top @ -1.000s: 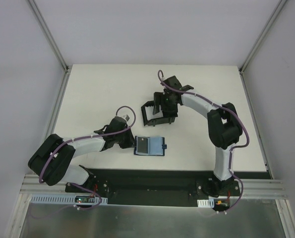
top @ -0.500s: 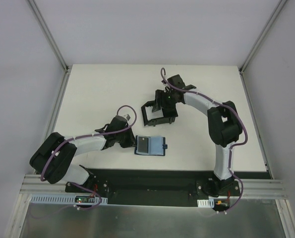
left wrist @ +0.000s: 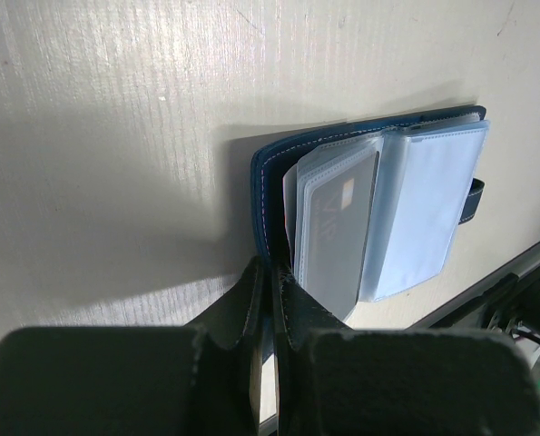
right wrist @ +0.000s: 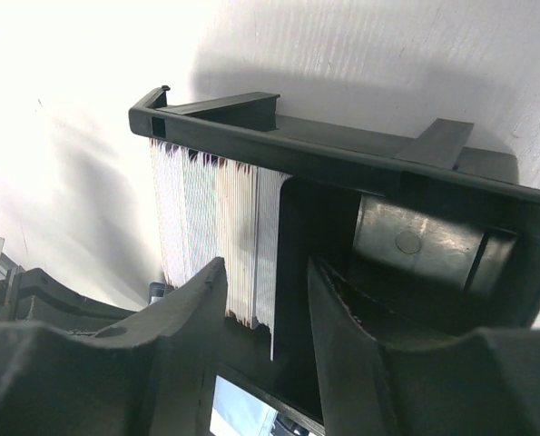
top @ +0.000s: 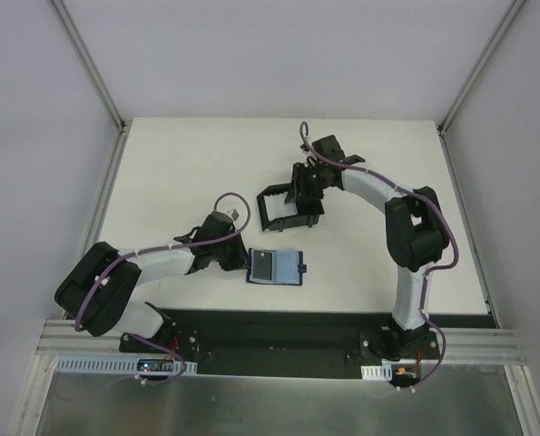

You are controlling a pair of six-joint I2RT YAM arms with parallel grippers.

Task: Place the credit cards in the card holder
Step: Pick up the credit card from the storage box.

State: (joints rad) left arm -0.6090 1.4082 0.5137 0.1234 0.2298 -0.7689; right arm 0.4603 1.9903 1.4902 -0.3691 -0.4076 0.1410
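The navy card holder [top: 275,267] lies open near the table's front, its pale blue pockets up. In the left wrist view it [left wrist: 406,209] shows a whitish card [left wrist: 328,232] inside a clear sleeve. My left gripper [top: 240,258] is shut on the holder's left cover edge [left wrist: 271,272]. The credit cards [right wrist: 217,238] stand on edge as a stack inside the black tray [right wrist: 342,156]. My right gripper [right wrist: 268,277] is open over that tray [top: 271,214], and the near end of the stack sits between its jaws. In the top view the cards show to the left of the right gripper [top: 308,187].
The black tray has raised walls and a divider plate [right wrist: 419,238] to the right of the stack. The white table [top: 179,173] ends in metal rails at both sides. A black base strip [top: 279,327] runs along the near edge.
My right gripper has partly closed and turned a little over the tray. The left arm and the card holder have not moved.
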